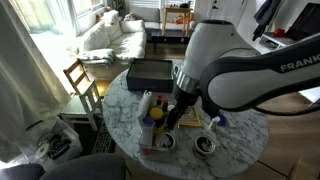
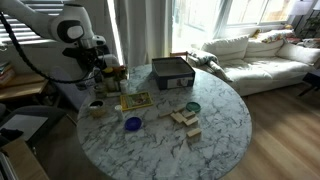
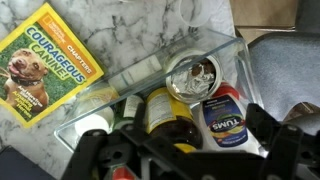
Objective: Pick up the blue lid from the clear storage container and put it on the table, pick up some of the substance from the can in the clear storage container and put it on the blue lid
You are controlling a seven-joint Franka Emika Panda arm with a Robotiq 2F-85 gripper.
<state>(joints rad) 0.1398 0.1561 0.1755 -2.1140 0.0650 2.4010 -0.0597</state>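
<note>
Marble table (image 2: 225,125): the arm (image 2: 72,30) reaches over its edge, with the gripper (image 3: 190,158) hovering above the clear container (image 3: 130,78), fingers spread wide and holding nothing. In the container, among bottles (image 3: 170,115), the can (image 3: 192,75) sits upright and open. The blue lid (image 2: 133,124) lies flat on the table, outside the container and near a book (image 2: 135,100).

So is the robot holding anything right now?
No, nothing. The gripper is open and empty, hanging over the container.
</note>
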